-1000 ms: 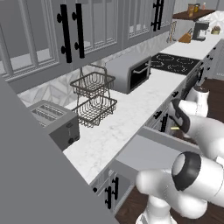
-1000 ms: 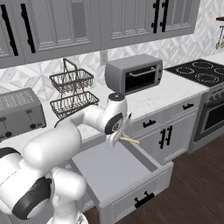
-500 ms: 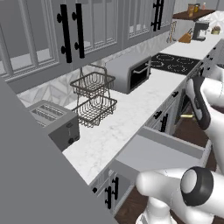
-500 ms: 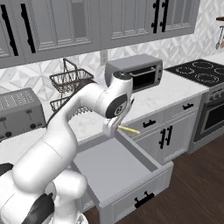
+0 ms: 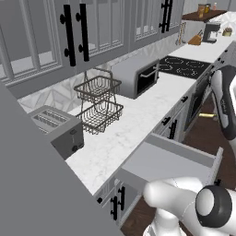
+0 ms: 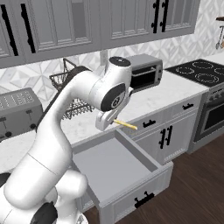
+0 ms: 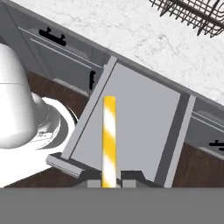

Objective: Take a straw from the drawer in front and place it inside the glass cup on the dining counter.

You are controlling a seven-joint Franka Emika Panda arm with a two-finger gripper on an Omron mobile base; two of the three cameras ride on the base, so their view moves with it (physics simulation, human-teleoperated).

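Higher now, striped yellow straw [image 7: 108, 140] over smooth grey drawer [image 7: 131, 127]

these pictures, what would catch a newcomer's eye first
The yellow straw stands out most: the gripper pinches its lower end and holds it above the pulled-out grey drawer, whose inside looks bare. Behind it, on the marble worktop, a wire basket rack stands between a toaster and a toaster oven.

Smooth yellow-and-white striped straw [image 7: 108, 139], matt grey painted drawer [image 6: 124, 168], glossy white grey-veined marble-look counter [image 5: 133, 124], dark wire baskets [image 5: 97, 104], brushed-metal-looking toaster [image 5: 56, 130], dark wood-plank floor [image 6: 199, 186]
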